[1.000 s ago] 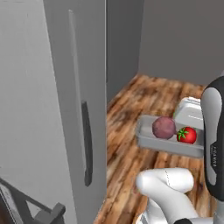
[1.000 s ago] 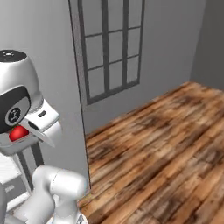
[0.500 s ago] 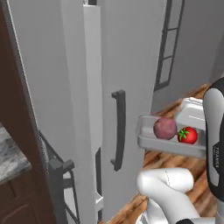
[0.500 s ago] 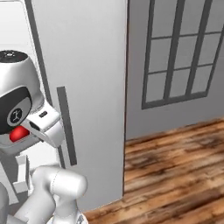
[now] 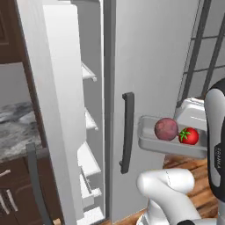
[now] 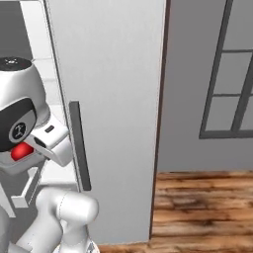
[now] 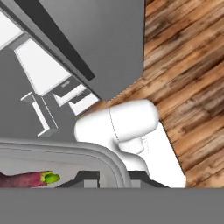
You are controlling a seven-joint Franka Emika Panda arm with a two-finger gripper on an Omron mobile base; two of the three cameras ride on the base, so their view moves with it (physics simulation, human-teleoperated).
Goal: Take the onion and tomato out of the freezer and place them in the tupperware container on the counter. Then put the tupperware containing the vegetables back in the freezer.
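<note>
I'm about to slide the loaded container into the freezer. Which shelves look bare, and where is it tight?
Through the gap beside the open freezer door, the white inner shelves show nothing on them, upper and middle alike. It is tight in the container itself: the onion and tomato sit side by side around its middle, leaving only its ends bare.

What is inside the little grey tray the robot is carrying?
Inside the tupperware container sit the onion and the tomato, side by side. The tray's far right end is hidden behind the robot's arm.

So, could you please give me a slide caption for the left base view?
Tupperware container holding the onion and tomato, carried beside the freezer with its left door open.
</note>
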